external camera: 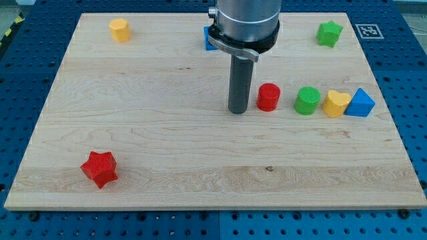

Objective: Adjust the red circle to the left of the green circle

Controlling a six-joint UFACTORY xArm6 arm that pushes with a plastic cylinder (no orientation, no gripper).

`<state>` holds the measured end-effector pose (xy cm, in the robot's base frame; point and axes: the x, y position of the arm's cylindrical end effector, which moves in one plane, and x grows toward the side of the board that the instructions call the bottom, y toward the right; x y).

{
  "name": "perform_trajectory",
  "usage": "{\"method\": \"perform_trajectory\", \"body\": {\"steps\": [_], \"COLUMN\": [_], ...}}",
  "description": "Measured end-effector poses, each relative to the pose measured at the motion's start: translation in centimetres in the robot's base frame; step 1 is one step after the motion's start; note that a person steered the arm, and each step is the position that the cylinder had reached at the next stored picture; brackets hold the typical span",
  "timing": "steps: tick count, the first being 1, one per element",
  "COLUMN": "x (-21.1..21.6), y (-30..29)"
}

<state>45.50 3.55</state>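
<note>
The red circle (268,97) is a short cylinder standing right of the board's middle. The green circle (307,101) stands to its right with a small gap between them. My tip (238,111) rests on the board just left of the red circle, close to it, with a narrow gap showing. The rod rises straight up to the arm's grey body at the view's top.
A yellow heart-shaped block (336,103) and a blue triangle (360,103) stand in a row right of the green circle. A green star (329,33) is at top right, a yellow block (119,30) at top left, a red star (99,168) at bottom left. A blue block (209,40) is partly hidden behind the arm.
</note>
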Motion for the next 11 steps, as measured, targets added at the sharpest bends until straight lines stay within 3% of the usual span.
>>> {"method": "perform_trajectory", "body": {"steps": [3, 4, 5, 7, 8, 11], "x": [-0.4, -0.4, -2.4, -9.9, -10.3, -5.5], "y": [7.3, 5.4, 2.4, 6.5, 11.3, 12.0]}}
